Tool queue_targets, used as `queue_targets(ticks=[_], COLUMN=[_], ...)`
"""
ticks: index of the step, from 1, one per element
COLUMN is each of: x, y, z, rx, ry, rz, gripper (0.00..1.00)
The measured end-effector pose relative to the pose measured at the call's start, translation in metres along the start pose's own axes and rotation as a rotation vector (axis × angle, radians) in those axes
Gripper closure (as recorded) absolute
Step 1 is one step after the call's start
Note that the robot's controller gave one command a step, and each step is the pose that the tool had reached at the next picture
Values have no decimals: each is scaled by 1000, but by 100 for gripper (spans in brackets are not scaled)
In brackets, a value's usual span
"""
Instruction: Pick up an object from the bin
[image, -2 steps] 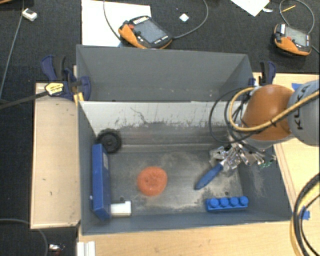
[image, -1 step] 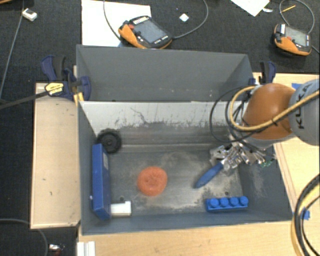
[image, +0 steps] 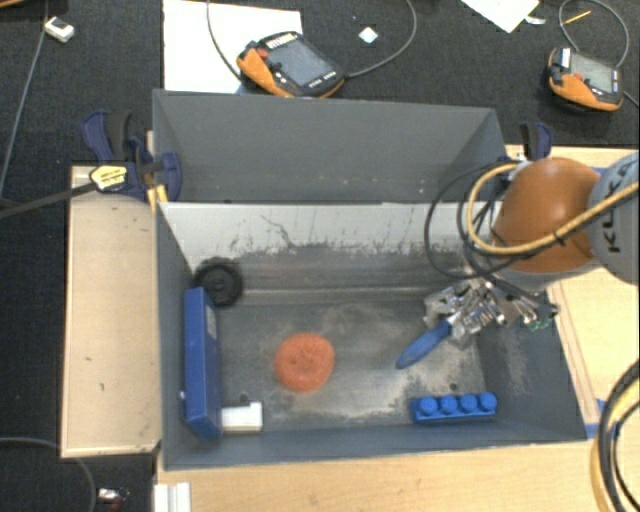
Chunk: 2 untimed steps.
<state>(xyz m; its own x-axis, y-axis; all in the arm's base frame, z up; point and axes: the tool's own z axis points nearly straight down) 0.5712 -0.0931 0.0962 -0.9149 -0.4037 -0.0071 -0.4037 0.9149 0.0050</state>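
Note:
My gripper (image: 452, 322) is low in the right half of the bin, under the orange wrist cover. A slim blue stick-like piece (image: 421, 349) runs from its fingers down to the left; its upper end sits between them, and its lower end points at the bin floor. The gripper is shut on that end. A blue brick with a row of studs (image: 453, 407) lies just below, near the front wall.
An orange round pad (image: 304, 361) lies mid-floor. Along the left wall lies a long blue box (image: 199, 363), with a black round piece (image: 218, 281) at its far end and a small white block (image: 241, 417) at its near end. Cables loop above the gripper.

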Motion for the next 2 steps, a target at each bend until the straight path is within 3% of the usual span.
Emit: queue_targets(ticks=[1,2], x=[-2,-2], y=[-2,-1], z=[-47,-70], rx=[6,4], ry=[-7,-7], rz=[3,4], gripper=[100,100])
